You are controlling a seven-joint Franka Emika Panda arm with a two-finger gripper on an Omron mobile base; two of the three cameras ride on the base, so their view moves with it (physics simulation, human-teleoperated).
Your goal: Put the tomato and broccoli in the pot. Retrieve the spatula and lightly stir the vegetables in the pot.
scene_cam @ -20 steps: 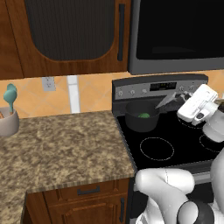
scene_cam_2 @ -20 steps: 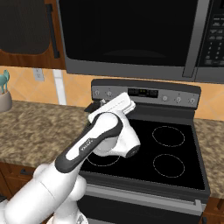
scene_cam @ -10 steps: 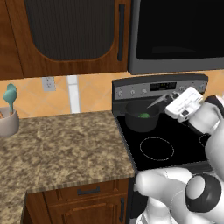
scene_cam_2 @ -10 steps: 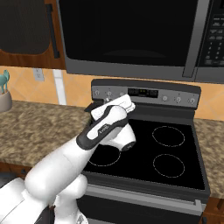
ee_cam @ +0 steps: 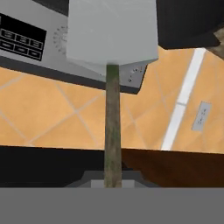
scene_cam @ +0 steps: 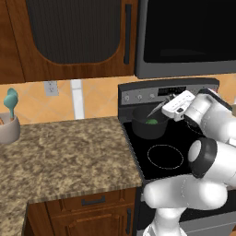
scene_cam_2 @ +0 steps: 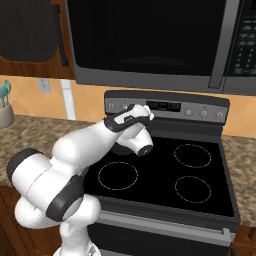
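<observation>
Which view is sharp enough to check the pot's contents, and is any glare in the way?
Left base view: no glare, soft focus, broccoli visible inside the pot. Right base view: the arm hides the pot. Hand view: spatula fairly crisp, evenly lit.

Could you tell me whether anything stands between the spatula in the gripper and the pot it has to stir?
Nothing visible does. The gripper holds the spatula, whose blade points toward the open pot on the rear-left burner. The broccoli lies inside; the tomato cannot be made out.
</observation>
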